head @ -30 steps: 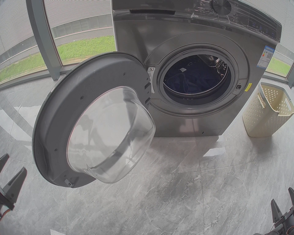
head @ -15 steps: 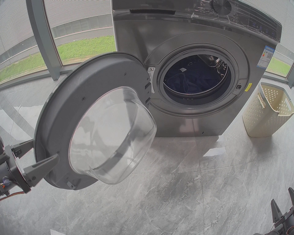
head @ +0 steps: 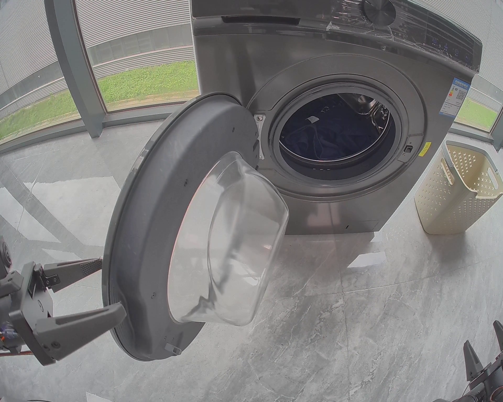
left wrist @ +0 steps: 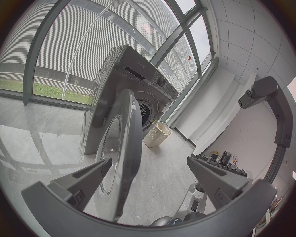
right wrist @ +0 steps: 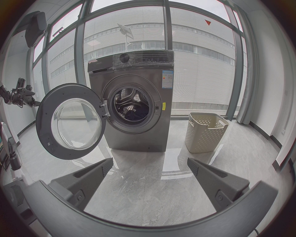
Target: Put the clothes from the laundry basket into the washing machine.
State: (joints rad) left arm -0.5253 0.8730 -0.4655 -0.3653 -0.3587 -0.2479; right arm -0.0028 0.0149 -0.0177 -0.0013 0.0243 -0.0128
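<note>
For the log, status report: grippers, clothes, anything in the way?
Left gripper open, jaws astride door rim. Right gripper open, empty. Dark clothes inside washing machine; laundry basket looks empty. Door half-open.

You have one washing machine in front of you, and on it you can count one round door, one dial on top and two stickers on the front: one blue-and-white label and one yellow tag. There is one laundry basket, and you have two grippers, the left gripper and the right gripper. The dark clothes in the drum make one heap, but you cannot tell how many pieces are in it.
</note>
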